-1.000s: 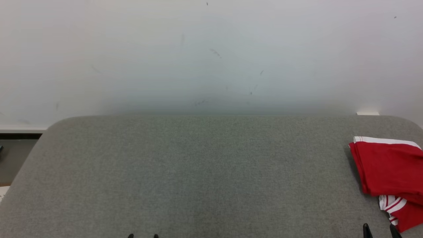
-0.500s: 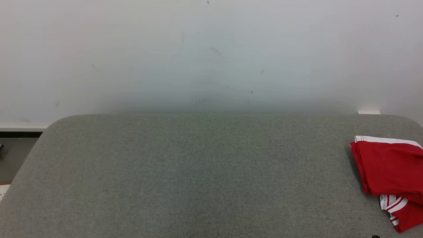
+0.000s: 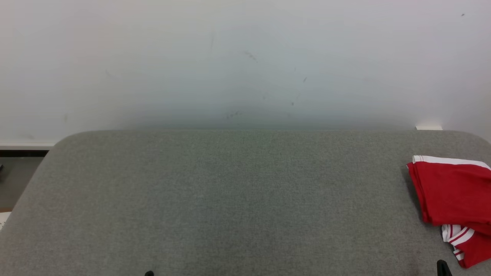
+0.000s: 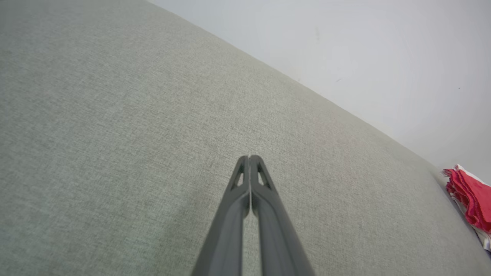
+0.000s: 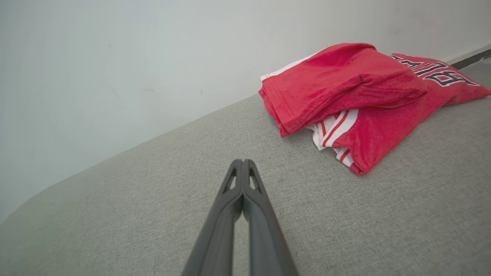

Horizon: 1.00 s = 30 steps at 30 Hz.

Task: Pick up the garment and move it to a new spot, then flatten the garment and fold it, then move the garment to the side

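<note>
Grey cushion (image 5: 115,214) holds garment (image 5: 345,76) near right gripper (image 5: 242,161).

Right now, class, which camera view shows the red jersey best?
The right wrist view: the red jersey lies close, nearly whole, with striped trim and lettering. The head view crops it at right; the left wrist view catches a distant sliver.

A grey fabric-covered bench (image 3: 230,199) with rounded far corners is set against a pale wall (image 3: 230,57), which is marked by faint dark scuffs. A strip of floor (image 3: 15,184) is seen past the bench's left edge, under a white baseboard (image 3: 23,146).
</note>
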Tool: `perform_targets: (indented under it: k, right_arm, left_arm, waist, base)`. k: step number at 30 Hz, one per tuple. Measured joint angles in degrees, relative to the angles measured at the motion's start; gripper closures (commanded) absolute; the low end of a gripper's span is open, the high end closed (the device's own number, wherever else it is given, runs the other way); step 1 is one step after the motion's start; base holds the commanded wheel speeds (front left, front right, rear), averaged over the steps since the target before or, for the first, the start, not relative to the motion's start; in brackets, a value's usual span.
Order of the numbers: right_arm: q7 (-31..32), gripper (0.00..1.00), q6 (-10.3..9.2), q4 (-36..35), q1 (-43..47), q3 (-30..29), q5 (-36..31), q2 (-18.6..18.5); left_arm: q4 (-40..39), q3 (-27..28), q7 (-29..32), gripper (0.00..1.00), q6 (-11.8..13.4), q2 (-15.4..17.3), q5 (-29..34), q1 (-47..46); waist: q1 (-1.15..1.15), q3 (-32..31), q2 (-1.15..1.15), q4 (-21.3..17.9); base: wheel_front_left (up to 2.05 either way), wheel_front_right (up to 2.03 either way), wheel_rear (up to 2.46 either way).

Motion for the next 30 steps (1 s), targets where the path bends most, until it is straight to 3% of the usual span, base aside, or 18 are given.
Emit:
perform_targets:
  k: [30]
  right_arm:
    - [6.08, 1.00, 0.00, -0.10, -5.39, -0.13, 24.12, -0.18]
  left_arm:
    - [-0.54, 4.36, 6.03, 1.00, -2.53, 0.12, -24.90, -5.06]
  waist:
    - [0.00, 1.23, 0.00, -0.03]
  base:
    - [0.00, 0.00, 0.00]
